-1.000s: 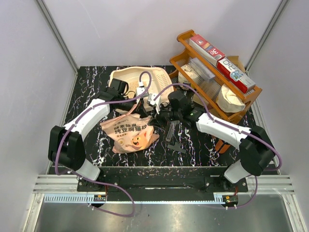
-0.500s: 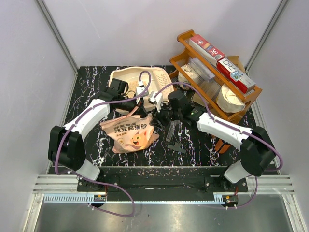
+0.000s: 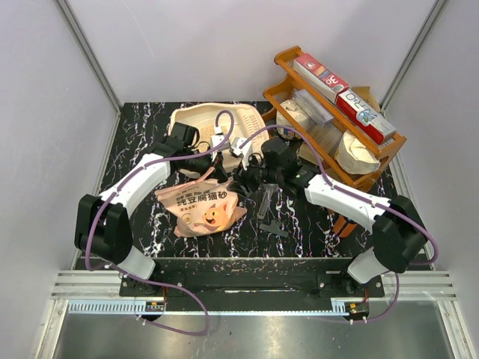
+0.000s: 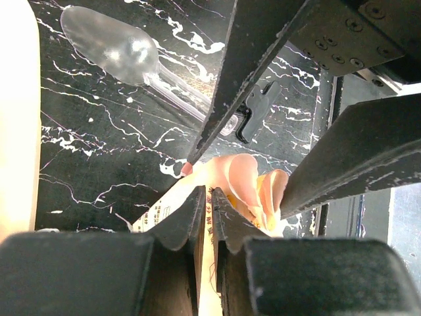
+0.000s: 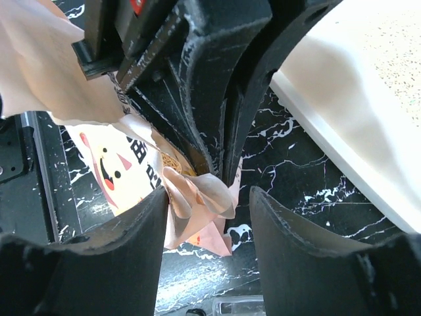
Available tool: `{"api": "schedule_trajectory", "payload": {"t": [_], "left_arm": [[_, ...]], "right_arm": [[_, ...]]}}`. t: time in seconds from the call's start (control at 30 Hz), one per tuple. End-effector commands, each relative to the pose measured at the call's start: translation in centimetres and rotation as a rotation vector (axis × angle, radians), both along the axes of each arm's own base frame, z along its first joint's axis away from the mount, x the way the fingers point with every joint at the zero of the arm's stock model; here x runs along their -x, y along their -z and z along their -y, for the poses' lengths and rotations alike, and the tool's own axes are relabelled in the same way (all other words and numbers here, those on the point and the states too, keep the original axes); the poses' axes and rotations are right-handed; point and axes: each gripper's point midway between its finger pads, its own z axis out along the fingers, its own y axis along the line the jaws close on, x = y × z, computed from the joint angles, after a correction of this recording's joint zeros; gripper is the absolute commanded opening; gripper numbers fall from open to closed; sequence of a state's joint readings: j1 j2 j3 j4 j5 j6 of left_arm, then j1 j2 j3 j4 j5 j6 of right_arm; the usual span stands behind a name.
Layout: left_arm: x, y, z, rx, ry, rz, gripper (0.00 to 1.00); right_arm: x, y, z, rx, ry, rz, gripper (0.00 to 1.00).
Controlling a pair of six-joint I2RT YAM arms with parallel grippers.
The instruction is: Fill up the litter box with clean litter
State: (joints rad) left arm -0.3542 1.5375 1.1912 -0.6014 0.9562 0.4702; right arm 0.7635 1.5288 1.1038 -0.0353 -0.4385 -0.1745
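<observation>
The cream litter box (image 3: pixel 196 117) stands at the back of the table, and its pale wall shows in the right wrist view (image 5: pixel 342 125). Speckled clean litter (image 5: pixel 395 33) lies inside it. The pink-orange printed bag (image 3: pixel 200 206) lies in front of the box. My left gripper (image 3: pixel 222 159) (image 4: pixel 209 193) is shut on the bag's top edge (image 4: pixel 197 283). Facing it, my right gripper (image 3: pixel 241 178) (image 5: pixel 209 194) is open, with the bag's crumpled mouth (image 5: pixel 197 191) loose between its fingers. Tan granules (image 5: pixel 172 162) show inside the mouth.
A brown wooden rack (image 3: pixel 337 112) with boxes and bags fills the back right. A clear plastic scoop (image 3: pixel 266 200) (image 4: pixel 122 47) and a small black clip (image 3: pixel 278 227) lie on the black marble table (image 3: pixel 135 149) right of the bag. An orange item (image 3: pixel 343 224) sits beside the right arm.
My right gripper has opened and let go of the bag's top, shifting slightly away from me. The left gripper has kept its grip and place.
</observation>
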Motion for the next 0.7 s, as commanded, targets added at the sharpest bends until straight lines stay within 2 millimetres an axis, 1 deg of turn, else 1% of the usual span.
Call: {"api": "schedule_trajectory", "payload": {"t": [0.0, 0.07, 0.1, 0.17, 0.2, 0.27, 0.3, 0.33, 0.37, 0.4, 0.47, 0.5, 0.53, 0.6, 0.67], "left_arm": [[0.1, -1.7, -0.1, 0.008, 0.004, 0.051, 0.12], [-0.1, -1.8, -0.1, 0.005, 0.001, 0.047, 0.12], [-0.1, -1.7, -0.2, 0.001, 0.001, 0.037, 0.12], [-0.3, -1.8, -0.2, -0.002, -0.003, 0.028, 0.12], [-0.3, -1.7, -0.3, -0.006, -0.006, 0.015, 0.12], [-0.4, -1.9, -0.4, -0.005, -0.005, 0.009, 0.12], [-0.3, -1.8, -0.5, -0.013, -0.007, -0.01, 0.12], [-0.3, -2.0, -0.5, -0.01, -0.004, -0.012, 0.12], [-0.3, -1.9, -0.6, -0.015, -0.002, -0.017, 0.12], [-0.1, -1.7, -0.7, -0.021, -0.002, -0.037, 0.12], [-0.1, -2.0, -0.7, -0.018, 0.001, -0.047, 0.12], [0.1, -1.7, -0.9, -0.026, -0.001, -0.067, 0.12], [0.0, -1.9, -0.9, -0.028, 0.0, -0.064, 0.12], [0.1, -1.7, -1.1, -0.037, 0.001, -0.076, 0.12], [0.1, -1.7, -1.3, -0.042, -0.003, -0.082, 0.12]], "right_arm": [[-0.2, -1.6, -0.7, -0.087, -0.04, 0.048, 0.59], [-0.2, -1.8, -0.8, -0.117, -0.058, 0.04, 0.6], [0.3, -1.5, -0.8, -0.13, -0.092, 0.021, 0.6], [0.0, -1.6, -0.8, -0.165, -0.099, -0.006, 0.6], [0.6, -1.5, -0.8, -0.183, -0.129, -0.041, 0.6], [0.2, -1.8, -0.6, -0.224, -0.142, -0.049, 0.59], [0.9, -1.7, -0.6, -0.243, -0.174, -0.077, 0.59], [0.8, -1.9, -0.6, -0.263, -0.19, -0.068, 0.59], [0.8, -1.9, -0.6, -0.269, -0.203, -0.073, 0.59], [1.2, -1.7, -0.6, -0.276, -0.231, -0.09, 0.59], [1.1, -1.4, -0.7, -0.291, -0.252, -0.081, 0.58], [1.5, -0.8, -0.7, -0.297, -0.257, -0.123, 0.59], [1.4, -1.2, -0.9, -0.32, -0.268, -0.105, 0.59], [1.8, -1.0, -1.1, -0.339, -0.285, -0.125, 0.58], [1.6, -1.0, -1.3, -0.359, -0.288, -0.119, 0.58]]}}
